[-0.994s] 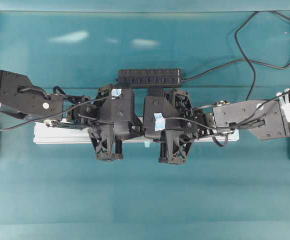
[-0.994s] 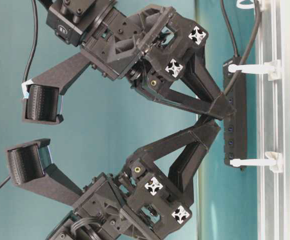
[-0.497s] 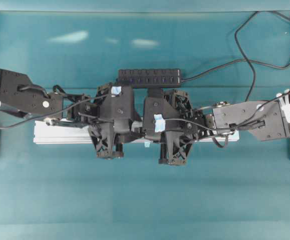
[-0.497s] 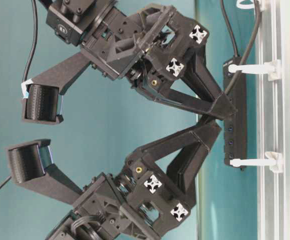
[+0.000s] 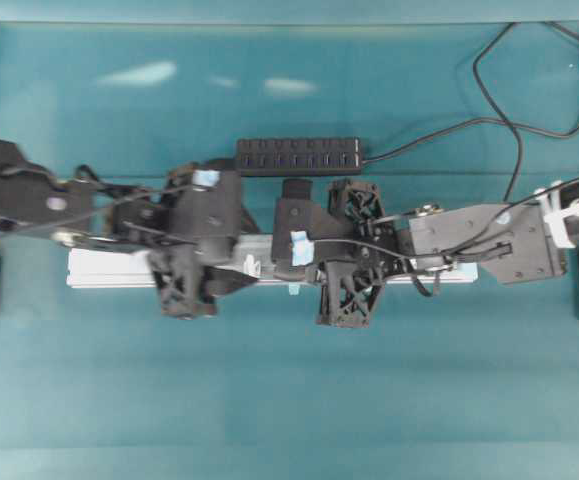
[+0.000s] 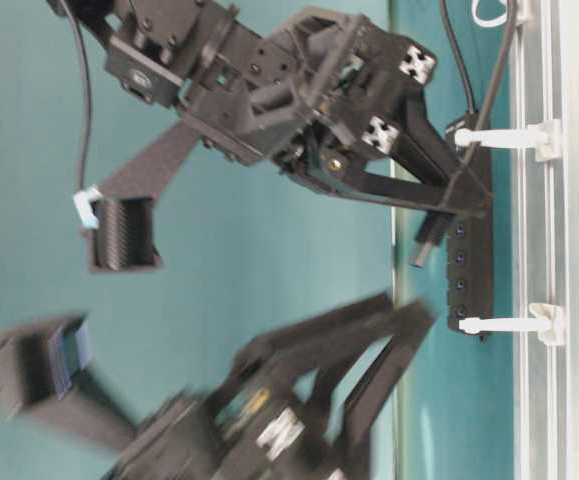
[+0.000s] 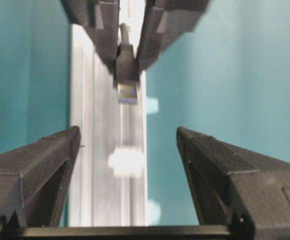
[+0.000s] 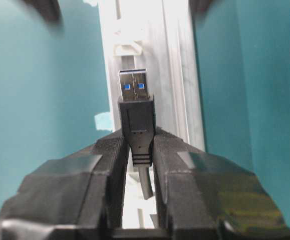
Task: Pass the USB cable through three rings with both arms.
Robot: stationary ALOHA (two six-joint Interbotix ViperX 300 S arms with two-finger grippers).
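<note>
Right gripper (image 8: 137, 150) clamps USB cable (image 8: 137, 125), blue-tongued plug forward; left gripper (image 7: 127, 145) jaws apart; ring (image 8: 127, 47) apparently beyond.

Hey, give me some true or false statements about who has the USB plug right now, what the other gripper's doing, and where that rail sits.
1. The right gripper pinches the USB cable at its plug. True.
2. The left gripper is clamped on the plug. False: its jaws stand wide open, apart from the plug.
3. The plug's metal end points toward the left gripper. True.
4. The silver rail lies beyond the black hub. False: in the overhead view it lies nearer than the hub.
</note>
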